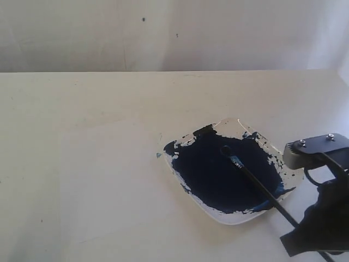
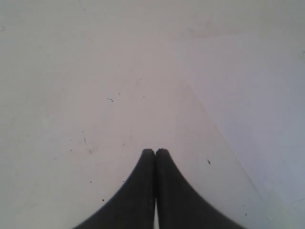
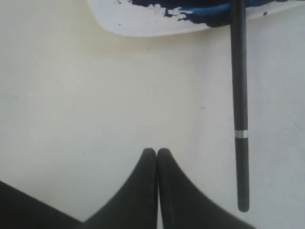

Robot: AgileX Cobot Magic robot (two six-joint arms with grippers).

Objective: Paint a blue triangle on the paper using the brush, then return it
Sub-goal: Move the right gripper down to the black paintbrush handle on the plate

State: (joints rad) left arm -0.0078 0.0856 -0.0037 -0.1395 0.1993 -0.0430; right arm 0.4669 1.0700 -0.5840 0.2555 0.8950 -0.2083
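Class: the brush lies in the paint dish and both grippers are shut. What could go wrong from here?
1. The right gripper is shut beside the brush, not around it. Coming down like this, it might knock the handle and roll the brush away.
2. The brush tip sits in the pool in the paint dish. Lifted overloaded, it could drip on the blank paper.

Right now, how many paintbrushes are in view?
1. The brush lies with its tip in the paint dish and its handle out over the rim, beside the shut right gripper. Nothing seems to hide another.
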